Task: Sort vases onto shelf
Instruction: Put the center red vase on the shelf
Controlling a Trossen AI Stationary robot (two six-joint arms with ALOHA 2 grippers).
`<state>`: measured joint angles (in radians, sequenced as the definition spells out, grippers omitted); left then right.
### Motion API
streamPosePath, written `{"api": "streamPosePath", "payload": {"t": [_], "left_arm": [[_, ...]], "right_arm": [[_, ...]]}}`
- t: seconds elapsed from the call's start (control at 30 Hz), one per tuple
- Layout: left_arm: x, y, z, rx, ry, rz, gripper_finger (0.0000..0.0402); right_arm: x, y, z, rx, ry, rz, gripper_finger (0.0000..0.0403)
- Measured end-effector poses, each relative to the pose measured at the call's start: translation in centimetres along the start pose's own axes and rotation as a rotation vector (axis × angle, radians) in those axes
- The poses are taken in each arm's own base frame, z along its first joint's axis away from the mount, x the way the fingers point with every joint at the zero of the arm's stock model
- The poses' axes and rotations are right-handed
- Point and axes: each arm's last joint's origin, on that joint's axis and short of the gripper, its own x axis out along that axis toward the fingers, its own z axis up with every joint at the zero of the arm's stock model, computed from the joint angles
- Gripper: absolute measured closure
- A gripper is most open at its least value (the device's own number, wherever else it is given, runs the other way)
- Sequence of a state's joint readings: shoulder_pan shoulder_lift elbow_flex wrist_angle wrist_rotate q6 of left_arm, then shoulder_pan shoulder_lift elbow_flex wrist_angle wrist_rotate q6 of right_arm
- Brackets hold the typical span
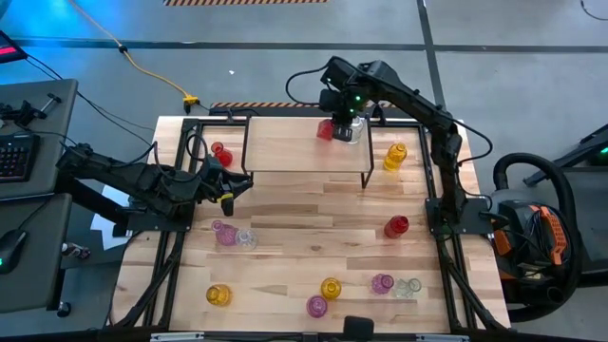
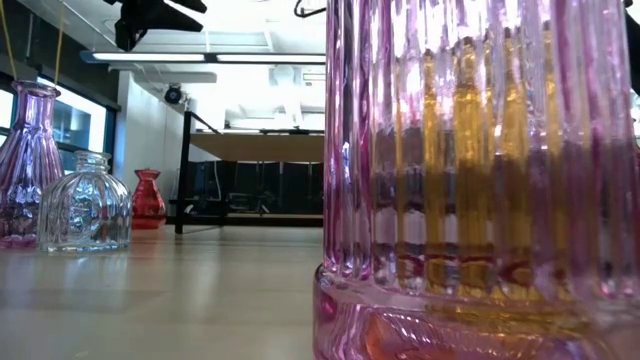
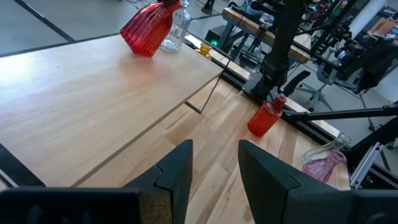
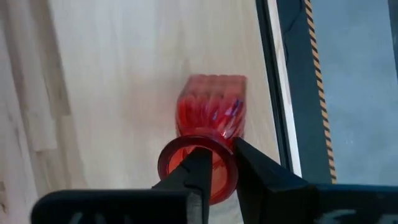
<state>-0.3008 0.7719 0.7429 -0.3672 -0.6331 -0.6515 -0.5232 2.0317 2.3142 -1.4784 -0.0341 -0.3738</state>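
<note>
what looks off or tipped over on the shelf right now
The red vase on the shelf leans tilted rather than standing upright, its neck between the right end effector's fingers. A clear vase stands upright right beside it. Nothing looks spilled or broken.

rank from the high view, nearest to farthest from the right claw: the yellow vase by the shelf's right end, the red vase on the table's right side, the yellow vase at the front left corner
Right claw is over the shelf.
1. Yellow vase, beside the shelf's right end.
2. Red vase, right side of the table.
3. Yellow vase, front left corner.
</note>
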Motion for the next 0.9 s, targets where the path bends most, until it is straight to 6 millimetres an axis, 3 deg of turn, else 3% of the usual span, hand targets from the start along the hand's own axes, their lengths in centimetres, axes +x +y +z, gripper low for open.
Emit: {"api": "streamPosePath", "payload": {"t": [0.23, 0.9], "left_arm": [[0.0, 0.01, 0.0, 0.0, -0.001, 0.002, 0.0282], [0.0, 0.0, -0.01, 0.001, 0.003, -0.002, 0.0282]], "right_arm": [[0.12, 0.02, -0.04, -0.021, 0.01, 0.002, 0.0315], [0.05, -0.17, 0.41, 0.006, -0.038, -0.023, 0.0316]]}}
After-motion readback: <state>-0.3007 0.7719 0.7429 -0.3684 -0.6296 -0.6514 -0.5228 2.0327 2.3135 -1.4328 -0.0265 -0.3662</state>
